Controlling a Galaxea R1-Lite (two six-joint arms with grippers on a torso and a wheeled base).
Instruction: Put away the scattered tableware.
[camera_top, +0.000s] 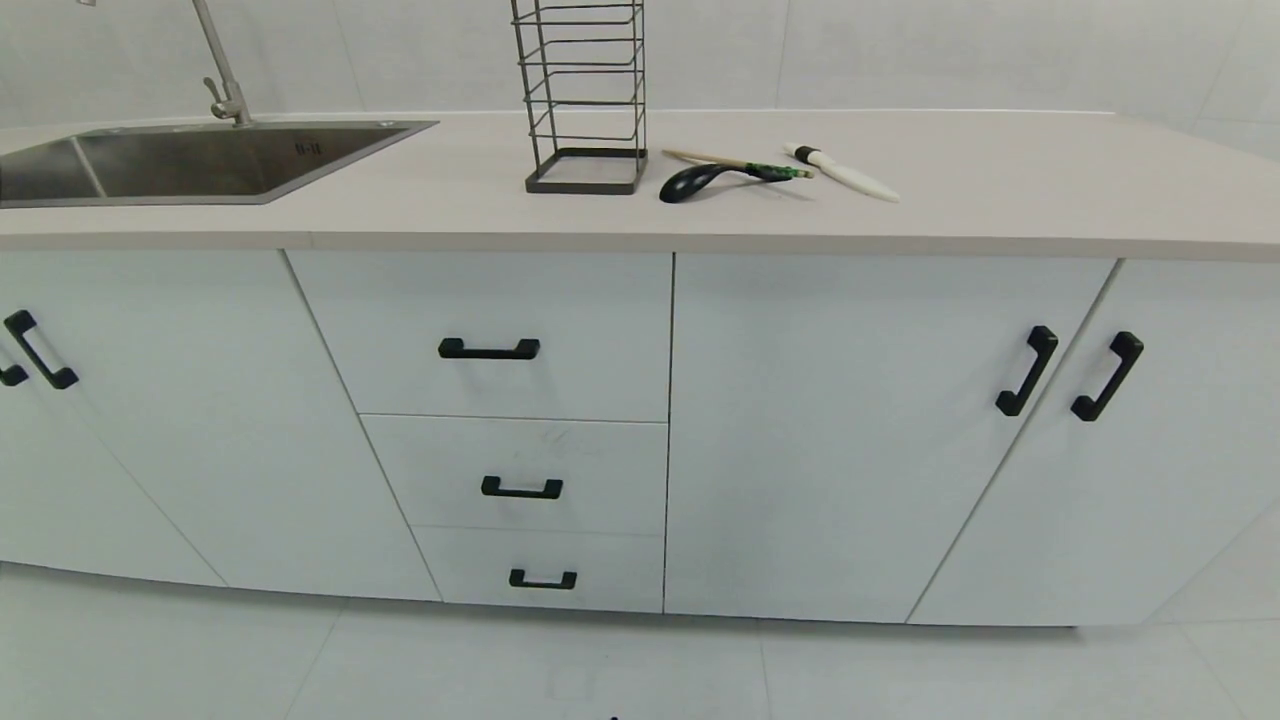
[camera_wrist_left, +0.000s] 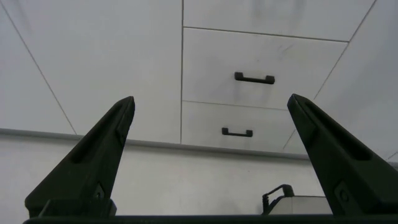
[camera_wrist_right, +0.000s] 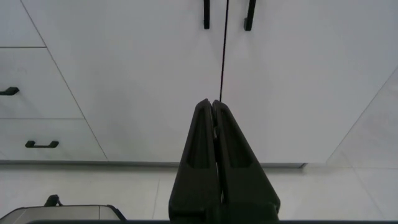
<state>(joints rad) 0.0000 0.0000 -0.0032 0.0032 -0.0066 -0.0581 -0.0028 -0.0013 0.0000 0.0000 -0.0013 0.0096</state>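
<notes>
On the pale countertop (camera_top: 1000, 215) lie a black spoon (camera_top: 700, 180), wooden chopsticks with green ends (camera_top: 740, 163) and a white knife with a black band (camera_top: 842, 172), all just right of a tall wire utensil rack (camera_top: 585, 95). My left gripper (camera_wrist_left: 211, 102) is open, low in front of the white drawers (camera_wrist_left: 261, 62) with nothing between its fingers. My right gripper (camera_wrist_right: 213, 106) is shut with nothing in it, low before the cabinet doors (camera_wrist_right: 143, 81). Both grippers hang far below the countertop.
A steel sink (camera_top: 190, 160) with a tap (camera_top: 225, 70) sits at the counter's left. Below are three drawers with black handles (camera_top: 489, 349) and cabinet doors with black handles (camera_top: 1027, 371). Light tiled floor (camera_top: 500, 660) runs in front.
</notes>
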